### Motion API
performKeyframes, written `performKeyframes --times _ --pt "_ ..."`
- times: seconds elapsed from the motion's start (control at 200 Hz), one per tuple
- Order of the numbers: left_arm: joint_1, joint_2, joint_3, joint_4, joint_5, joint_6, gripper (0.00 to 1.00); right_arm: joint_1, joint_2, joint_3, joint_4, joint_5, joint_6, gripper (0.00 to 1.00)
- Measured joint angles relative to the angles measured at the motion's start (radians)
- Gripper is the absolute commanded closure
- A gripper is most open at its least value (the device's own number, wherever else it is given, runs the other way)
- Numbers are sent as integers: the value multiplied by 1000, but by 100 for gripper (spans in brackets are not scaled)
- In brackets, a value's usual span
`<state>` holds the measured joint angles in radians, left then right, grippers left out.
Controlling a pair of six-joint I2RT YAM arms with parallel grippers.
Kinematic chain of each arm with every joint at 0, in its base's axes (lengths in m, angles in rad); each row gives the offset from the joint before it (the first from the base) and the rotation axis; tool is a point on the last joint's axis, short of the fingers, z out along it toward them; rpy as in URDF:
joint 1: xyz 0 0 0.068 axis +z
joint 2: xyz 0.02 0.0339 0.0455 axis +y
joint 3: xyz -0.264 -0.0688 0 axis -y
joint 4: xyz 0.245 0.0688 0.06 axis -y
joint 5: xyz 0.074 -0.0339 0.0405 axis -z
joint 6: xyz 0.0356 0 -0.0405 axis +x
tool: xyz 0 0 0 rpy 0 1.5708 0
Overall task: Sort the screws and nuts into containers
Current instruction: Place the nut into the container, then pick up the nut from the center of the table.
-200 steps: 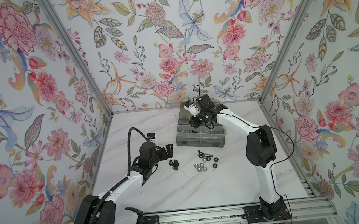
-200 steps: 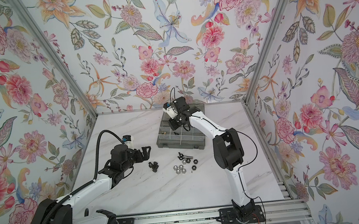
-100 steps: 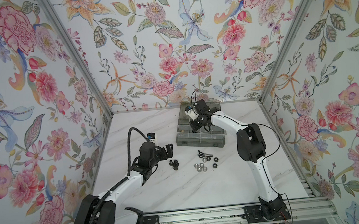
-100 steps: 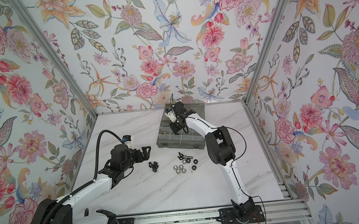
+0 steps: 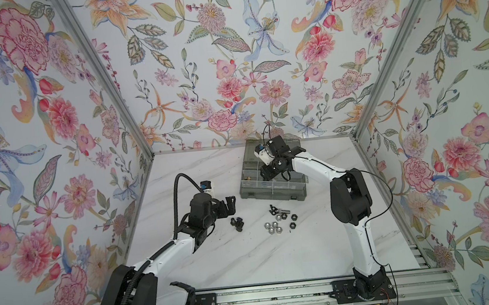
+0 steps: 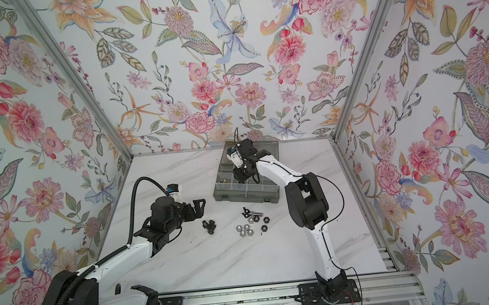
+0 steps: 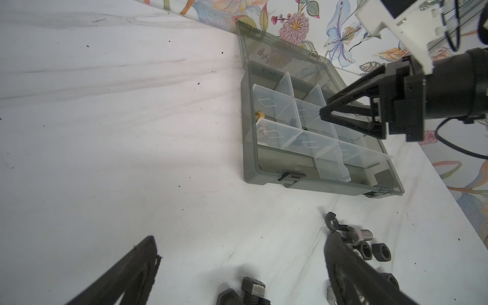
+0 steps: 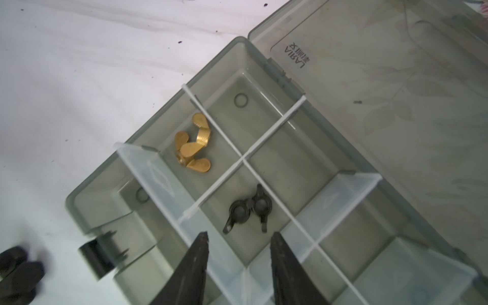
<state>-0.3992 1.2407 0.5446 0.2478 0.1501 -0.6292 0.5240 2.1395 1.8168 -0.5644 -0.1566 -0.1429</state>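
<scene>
Left arm extended low; left pincer (image 5: 229, 206) held wide open, empty. Right arm stretched forward; right pincer (image 8: 239, 233) pointed downward, jaws parted, empty.

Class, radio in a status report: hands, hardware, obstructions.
Left hand open, by black bolts. Right hand open, empty, above black wing nuts in box compartment. Silver nuts loose on table. Lid open, nothing blocking.

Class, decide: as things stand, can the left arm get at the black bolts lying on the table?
Probably yes: the left gripper, jaws open, sits beside the black bolts, nothing between.
</scene>
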Motion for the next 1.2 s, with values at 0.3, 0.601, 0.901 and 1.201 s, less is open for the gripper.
performKeyframes --times 0.3,0.601,0.901,1.201 --pt "0 10 0 0 1 0 1 96 -320 -344 10 -19 2 53" --pt "0 25 0 1 4 0 1 167 -327 -522 -11 -6 12 54" --pt "0 24 0 8 3 0 1 176 -257 -513 -3 11 8 57" --pt "0 23 0 8 3 0 1 176 -209 -513 0 19 -7 58"
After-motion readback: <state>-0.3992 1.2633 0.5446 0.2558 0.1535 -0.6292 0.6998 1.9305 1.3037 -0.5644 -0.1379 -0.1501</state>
